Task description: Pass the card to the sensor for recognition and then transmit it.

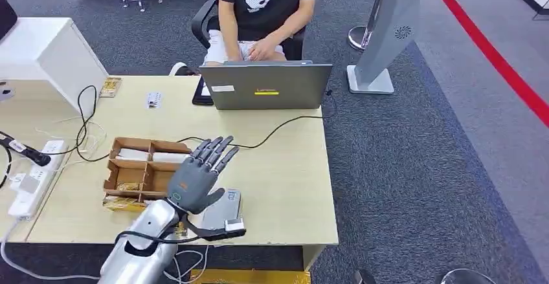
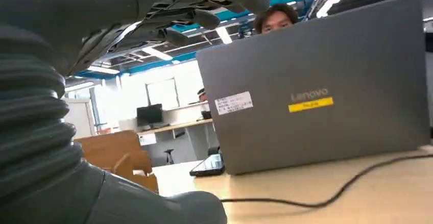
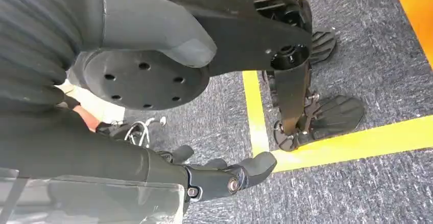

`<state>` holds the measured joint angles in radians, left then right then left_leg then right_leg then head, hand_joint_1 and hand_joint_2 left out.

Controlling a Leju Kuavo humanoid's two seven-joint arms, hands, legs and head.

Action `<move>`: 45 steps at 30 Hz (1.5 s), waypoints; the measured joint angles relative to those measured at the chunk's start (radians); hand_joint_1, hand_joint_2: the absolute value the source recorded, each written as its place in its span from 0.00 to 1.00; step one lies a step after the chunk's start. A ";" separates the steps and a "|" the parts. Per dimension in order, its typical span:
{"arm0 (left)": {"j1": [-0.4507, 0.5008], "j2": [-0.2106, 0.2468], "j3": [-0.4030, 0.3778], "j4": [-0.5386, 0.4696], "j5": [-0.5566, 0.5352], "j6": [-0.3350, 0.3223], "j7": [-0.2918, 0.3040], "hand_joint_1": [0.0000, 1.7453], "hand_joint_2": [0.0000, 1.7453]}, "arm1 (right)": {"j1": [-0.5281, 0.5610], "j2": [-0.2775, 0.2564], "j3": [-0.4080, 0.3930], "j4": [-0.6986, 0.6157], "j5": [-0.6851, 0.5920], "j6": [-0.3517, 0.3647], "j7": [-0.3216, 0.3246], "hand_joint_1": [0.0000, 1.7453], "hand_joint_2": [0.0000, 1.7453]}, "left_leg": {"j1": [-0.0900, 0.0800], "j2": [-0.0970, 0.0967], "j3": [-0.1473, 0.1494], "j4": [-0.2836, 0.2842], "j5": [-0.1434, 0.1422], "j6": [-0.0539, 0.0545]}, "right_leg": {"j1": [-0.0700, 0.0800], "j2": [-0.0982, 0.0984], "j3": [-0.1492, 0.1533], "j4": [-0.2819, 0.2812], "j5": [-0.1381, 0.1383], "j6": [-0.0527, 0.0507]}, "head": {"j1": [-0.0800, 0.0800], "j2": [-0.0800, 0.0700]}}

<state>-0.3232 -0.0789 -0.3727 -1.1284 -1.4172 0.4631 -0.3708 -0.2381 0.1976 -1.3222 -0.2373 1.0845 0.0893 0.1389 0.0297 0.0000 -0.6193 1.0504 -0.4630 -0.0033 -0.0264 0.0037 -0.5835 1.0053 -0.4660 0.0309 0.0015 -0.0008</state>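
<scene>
Hovering left hand [image 1: 197, 177] above sensor [image 1: 223, 207]

**Arm and hand posture**

Left arm [image 1: 139, 248]: silver, enters the head view from below and reaches forward and slightly to the right. Left hand [image 1: 197, 177]: raised, back of the hand facing up, fingers [image 1: 217, 149] extended forward and spread apart, thumb out to the side, nothing held.

Right hand [image 3: 224, 175]: hangs low beside the body, pointing toward the floor. Fingers are loosely curled; nothing is visible in them.
</scene>
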 joint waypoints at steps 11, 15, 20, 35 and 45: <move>0.042 0.035 -0.067 0.006 -0.018 0.019 0.038 0.00 1.00 | 0.007 -0.007 -0.008 -0.002 -0.006 -0.006 -0.010 0.00 1.00 | 0.000 0.000 0.000 0.000 0.000 0.000 | 0.000 0.000 0.000 0.000 0.000 0.000 | 0.000 0.000; 0.042 0.047 -0.074 0.006 -0.029 0.022 0.060 0.00 1.00 | 0.010 -0.010 -0.015 -0.002 -0.008 -0.006 -0.013 0.00 1.00 | 0.000 0.000 0.000 0.000 0.000 0.000 | 0.000 0.000 0.000 0.000 0.000 0.000 | 0.000 0.000; 0.042 0.056 -0.084 0.006 -0.032 0.022 0.064 0.00 1.00 | 0.014 -0.012 -0.017 -0.002 -0.010 -0.006 -0.013 0.00 1.00 | 0.000 0.000 0.000 0.000 0.000 0.000 | 0.000 0.000 0.000 0.000 0.000 0.000 | 0.000 0.000; 0.052 0.079 -0.095 -0.010 -0.034 0.025 0.084 0.00 1.00 | 0.021 -0.014 -0.023 -0.003 -0.020 -0.005 -0.019 0.00 1.00 | 0.000 0.000 0.000 0.000 0.000 0.000 | 0.000 0.000 0.000 0.000 0.000 0.000 | 0.000 0.000; 0.154 0.153 -0.090 -0.097 0.034 0.034 0.055 0.00 1.00 | 0.054 -0.023 -0.026 -0.008 -0.035 0.002 -0.042 0.00 1.00 | 0.000 0.000 0.000 0.000 -0.001 0.000 | 0.000 -0.001 0.000 0.000 -0.002 0.000 | 0.000 0.000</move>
<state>-0.1696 0.0736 -0.4631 -1.2253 -1.3836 0.4967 -0.3159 -0.1840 0.1751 -1.3481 -0.2449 1.0495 0.0912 0.0969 0.0298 -0.0004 -0.6196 1.0500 -0.4636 -0.0036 -0.0264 0.0029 -0.5832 1.0054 -0.4677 0.0306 0.0019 -0.0008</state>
